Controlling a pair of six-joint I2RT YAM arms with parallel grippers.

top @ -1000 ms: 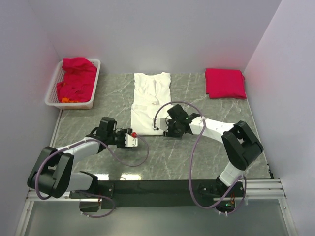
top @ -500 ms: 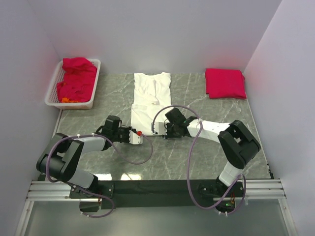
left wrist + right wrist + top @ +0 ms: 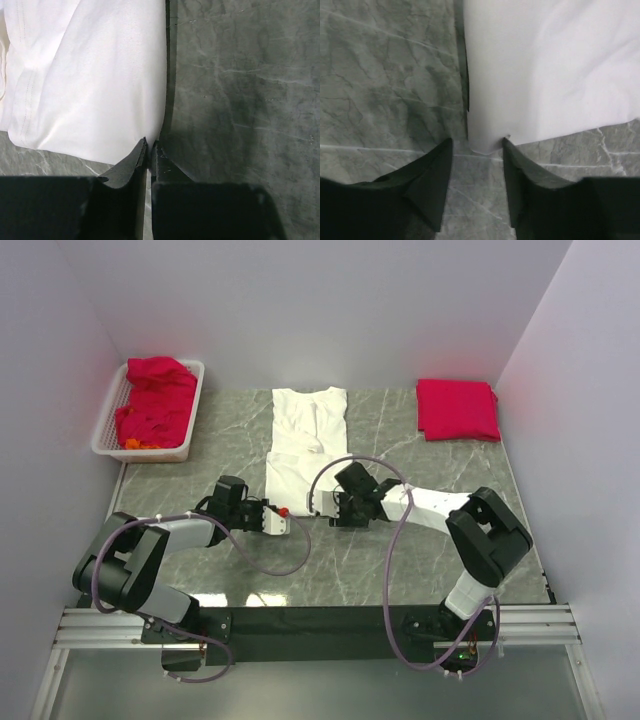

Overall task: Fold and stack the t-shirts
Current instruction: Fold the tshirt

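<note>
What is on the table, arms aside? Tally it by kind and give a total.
White shirt: 1
Red folded stack: 1
Red heap, in the basket: 1
Basket: 1
Total: 4; the shirts within each red lot cannot be counted.

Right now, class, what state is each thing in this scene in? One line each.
white t-shirt, laid flat, sides seemingly folded in.
folded red t-shirt, lying neatly at the far right.
red t-shirts, crumpled in a heap.
basket, holding that heap.
left end effector, shut on the white t-shirt's near corner.
right end effector, open, straddling the other near corner.
</note>
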